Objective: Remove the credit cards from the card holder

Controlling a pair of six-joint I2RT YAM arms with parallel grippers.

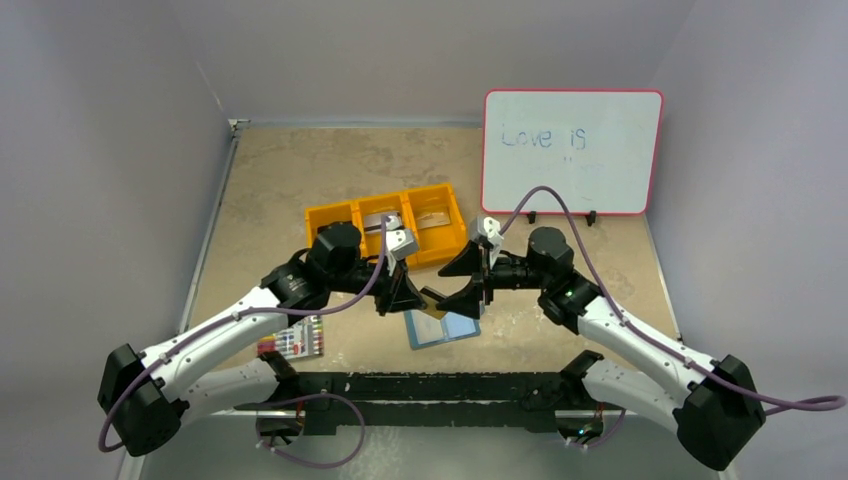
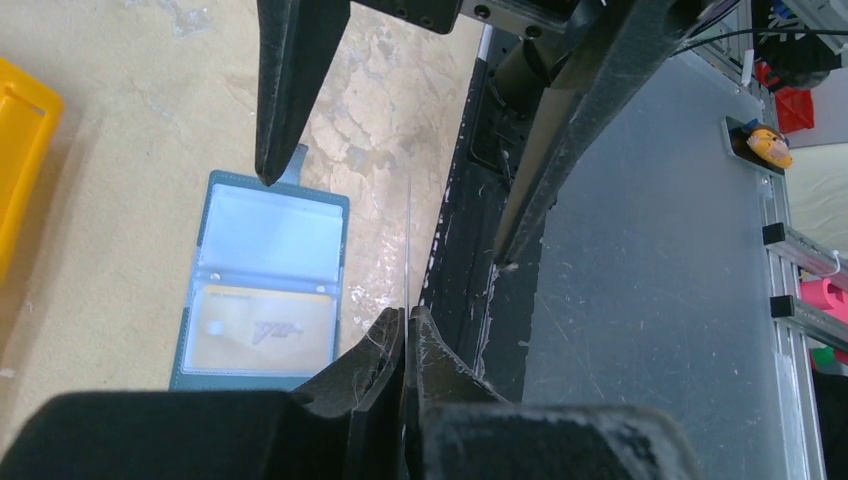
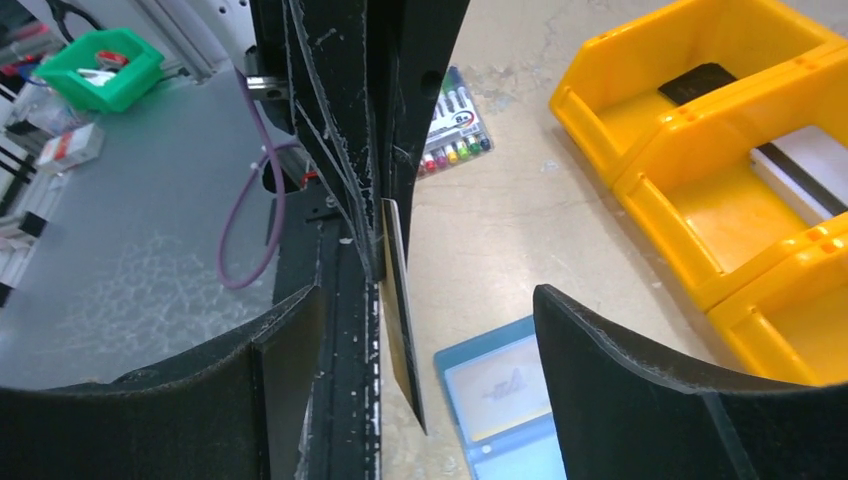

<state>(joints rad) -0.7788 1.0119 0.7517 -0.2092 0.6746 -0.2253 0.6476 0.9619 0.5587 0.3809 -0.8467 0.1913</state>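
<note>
Left tool (image 2: 405,325): pinching shut on a thin card (image 2: 407,250), which is standing on edge above the worktop (image 2: 120,200). Seen from overhead, the card's colour is showing as gold.
Right tool (image 3: 430,300): gaping wide and gripping nothing. Its two fingers (image 3: 640,390) are flanking the thin card, well apart from it.
Card holder (image 1: 447,328): lying open and flat on the worktop, at 6 o'clock from the two meeting tools in the overhead view.
Whitish insert (image 2: 260,332): sitting in one clear pocket of the card holder, while the other pocket is showing pale lining.
Orange bin (image 1: 385,222): sitting at 12 o'clock from the card holder. It is carrying a black card (image 3: 700,85) in one compartment and a silver-grey card (image 3: 812,165) in the next.
Marker pack (image 1: 293,341): lying at 9 o'clock from the card holder, just beside the left arm.
Whiteboard (image 1: 571,150): standing at 1 o'clock from the card holder, against the far wall.
</note>
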